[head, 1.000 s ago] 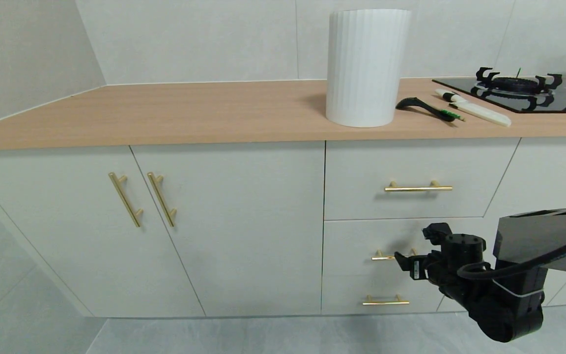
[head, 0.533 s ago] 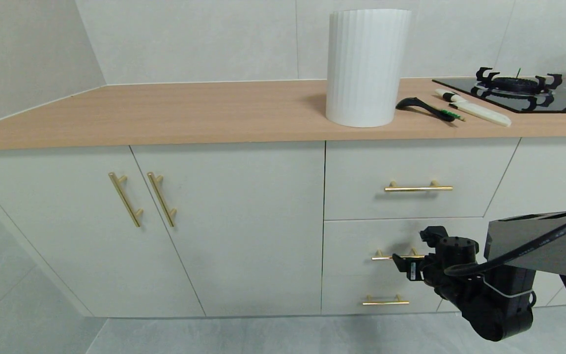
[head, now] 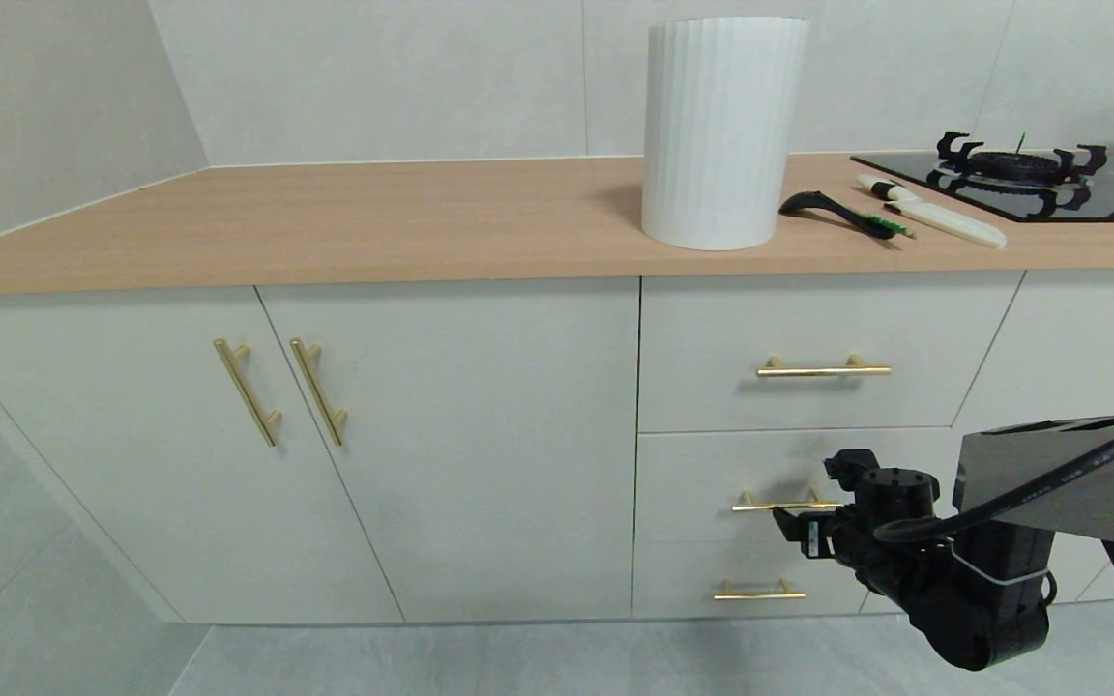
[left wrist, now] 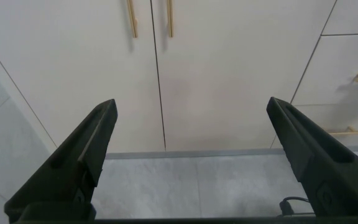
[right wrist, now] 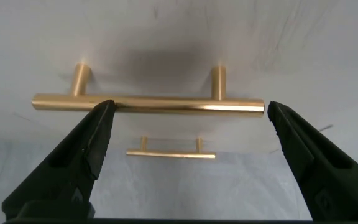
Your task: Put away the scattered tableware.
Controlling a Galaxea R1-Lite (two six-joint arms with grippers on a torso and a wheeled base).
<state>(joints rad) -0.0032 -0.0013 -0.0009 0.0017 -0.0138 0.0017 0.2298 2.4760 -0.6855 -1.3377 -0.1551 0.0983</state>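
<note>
Tableware: a black ladle (head: 835, 212) and a white knife (head: 939, 217) lie on the table (head: 373, 217), upper right of the head view, just beside a white canister (head: 719, 130). Both appear light and rigid. Their smooth handles may slip, so each is best taken mid-handle (blade avoided). The right hand (right wrist: 190, 118), spread apart, faces the middle drawer handle (right wrist: 148, 104), a stiff bar best gripped at its centre. The left hand (left wrist: 190, 106) is likewise apart and holds nothing.

Middle drawer handle (right wrist: 148, 106) is framed between the spread fingers of the right hand (right wrist: 189, 107); the bar is held off the drawer front (right wrist: 166, 37) by two posts. On the table (head: 373, 217), the utensils (head: 891, 217) are flanked by white canister (head: 719, 135) and hob (head: 1021, 179).
</note>
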